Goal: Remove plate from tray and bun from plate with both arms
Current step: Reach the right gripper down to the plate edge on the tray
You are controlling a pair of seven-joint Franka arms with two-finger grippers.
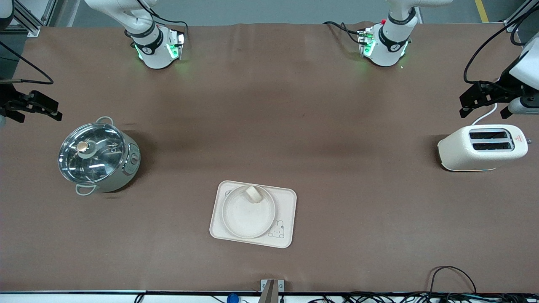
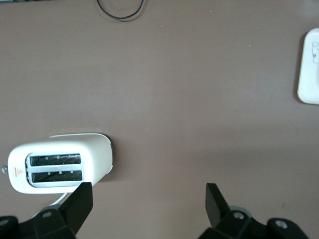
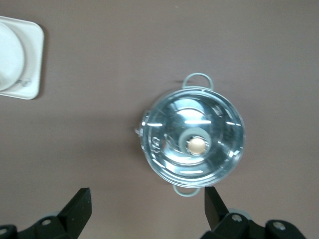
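The cream rectangular tray [image 1: 285, 202] with a rabbit drawing lies near the front camera at mid-table. The round cream plate [image 1: 246, 216] sits on it, and the small pale bun [image 1: 253, 194] rests on the plate's rim side farthest from the camera. A tray corner shows in the left wrist view [image 2: 310, 69]; the tray [image 3: 33, 59] and plate [image 3: 9, 57] show in the right wrist view. My left gripper [image 1: 475, 100] is open and empty, up over the table by the toaster; it also shows in its wrist view [image 2: 148, 199]. My right gripper [image 1: 38, 107] is open and empty, up by the pot; it shows in its wrist view [image 3: 147, 201].
A white two-slot toaster [image 1: 484, 147] stands at the left arm's end, also in the left wrist view [image 2: 60, 162]. A steel pot with a glass lid [image 1: 97, 155] stands at the right arm's end, also in the right wrist view [image 3: 193, 137]. Cables lie along the front edge [image 1: 450, 277].
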